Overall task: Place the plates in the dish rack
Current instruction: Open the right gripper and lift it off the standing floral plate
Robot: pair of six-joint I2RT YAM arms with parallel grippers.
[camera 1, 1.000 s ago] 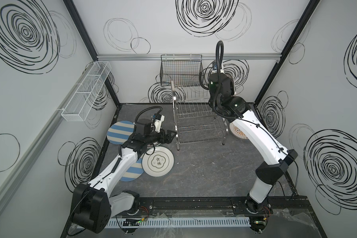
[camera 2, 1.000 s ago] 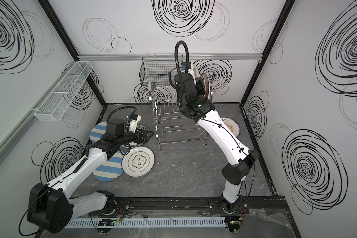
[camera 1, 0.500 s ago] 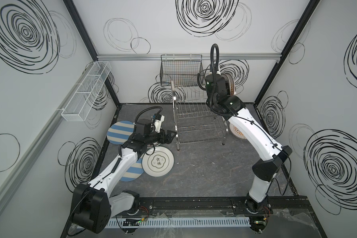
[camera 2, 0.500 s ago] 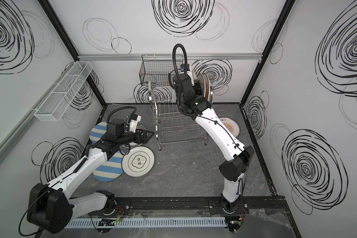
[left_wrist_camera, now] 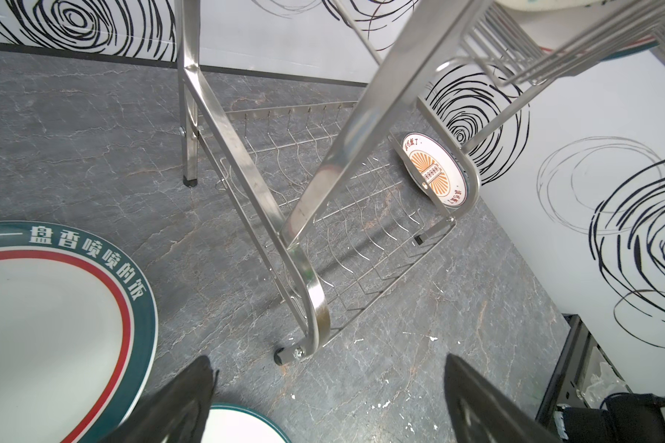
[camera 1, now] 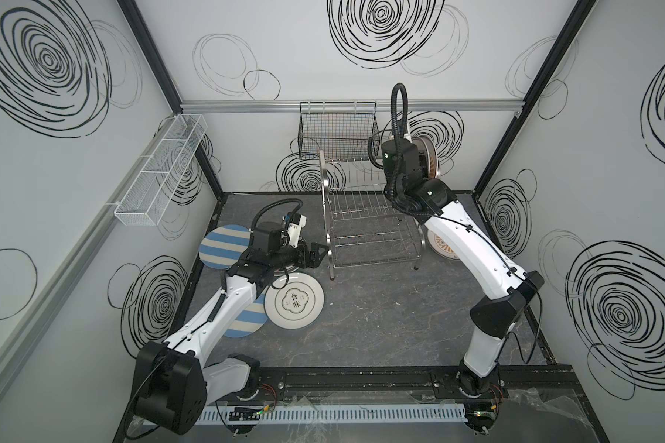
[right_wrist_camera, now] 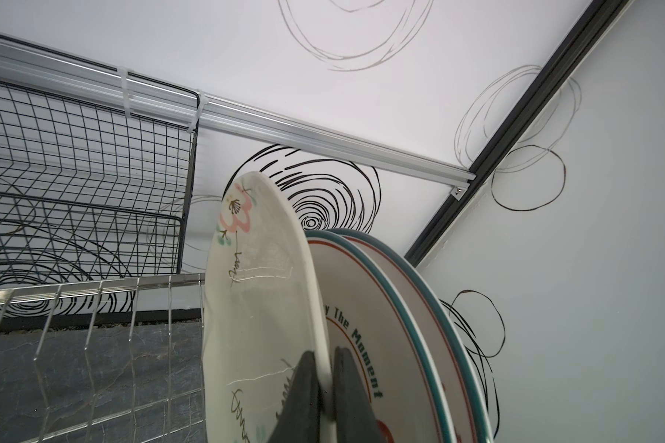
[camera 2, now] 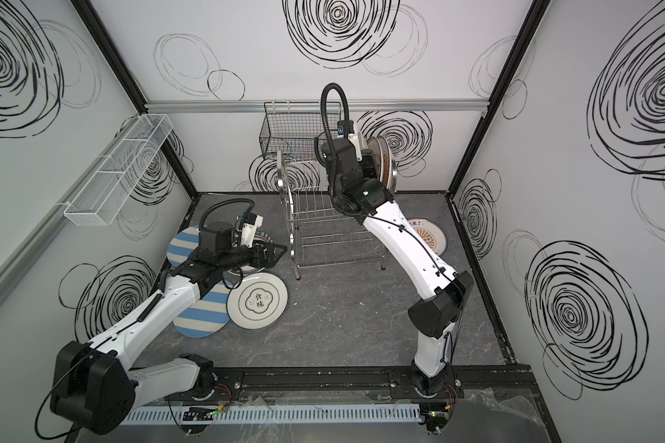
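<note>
The dish rack (camera 1: pixel 365 230) (camera 2: pixel 331 237) stands at the back middle. My right gripper (right_wrist_camera: pixel 324 351) is shut on the rim of a white floral plate (right_wrist_camera: pixel 258 287). That plate stands upright in the upper tier beside two teal-rimmed plates (right_wrist_camera: pixel 381 307) (camera 2: pixel 384 161). My left gripper (left_wrist_camera: pixel 327 358) (camera 1: pixel 317 253) is open and empty, low by the rack's front left foot and above green-rimmed plates (left_wrist_camera: pixel 54 326). Two striped plates (camera 1: pixel 223 245) (camera 1: pixel 246 320) and a plate with Chinese characters (camera 1: pixel 294 303) lie flat on the left. A sunburst plate (camera 1: pixel 442 245) (left_wrist_camera: pixel 434 172) lies right of the rack.
A black wire basket (camera 1: pixel 334 134) hangs on the back wall just behind the rack. A long white mesh basket (camera 1: pixel 162 172) hangs on the left wall. The black base rail (camera 1: pixel 361 379) runs along the front edge.
The right wrist has shifted slightly at the rack's upper tier, still gripping the floral plate. The left arm has not moved.
</note>
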